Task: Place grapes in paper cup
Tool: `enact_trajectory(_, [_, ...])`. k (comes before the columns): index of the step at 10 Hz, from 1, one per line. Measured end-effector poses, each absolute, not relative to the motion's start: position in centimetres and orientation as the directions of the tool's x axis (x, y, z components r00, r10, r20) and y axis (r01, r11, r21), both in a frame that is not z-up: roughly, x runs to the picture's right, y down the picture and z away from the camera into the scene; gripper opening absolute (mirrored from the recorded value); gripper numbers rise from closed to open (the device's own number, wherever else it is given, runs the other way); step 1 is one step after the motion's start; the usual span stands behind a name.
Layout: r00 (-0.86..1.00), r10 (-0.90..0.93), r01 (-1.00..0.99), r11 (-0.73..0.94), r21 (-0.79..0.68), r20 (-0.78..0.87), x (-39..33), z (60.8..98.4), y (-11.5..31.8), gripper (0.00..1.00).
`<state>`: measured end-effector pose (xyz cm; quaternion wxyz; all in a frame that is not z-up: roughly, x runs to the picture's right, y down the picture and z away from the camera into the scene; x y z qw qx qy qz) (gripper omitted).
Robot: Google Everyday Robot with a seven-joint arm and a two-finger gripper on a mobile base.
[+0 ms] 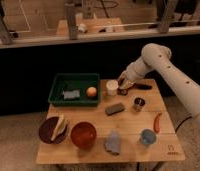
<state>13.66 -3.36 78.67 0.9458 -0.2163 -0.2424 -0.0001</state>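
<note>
The white paper cup (111,87) stands upright near the table's back edge, just right of the green tray. My gripper (124,85) hangs right beside the cup, on its right, well above the table. A black utensil with a long handle shows directly under the gripper and is partly hidden by it. I cannot tell whether the gripper touches the grapes. The arm reaches in from the upper right.
A green tray (59,97) holds a grey sponge (70,94) and an orange (91,91). On the table are a flat grey block (114,108), a metal cup (138,104), a red chili (157,121), a light-blue cup (147,136), a red bowl (83,134), a grey cloth (113,142) and a dark plate with a banana (53,129).
</note>
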Motion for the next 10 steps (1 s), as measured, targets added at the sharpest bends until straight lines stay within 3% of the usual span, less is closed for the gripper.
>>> enact_trajectory(10, [0.931, 0.020, 0.105, 0.942, -0.318, 0.366, 10.6, 79.6, -7.1, 0.03])
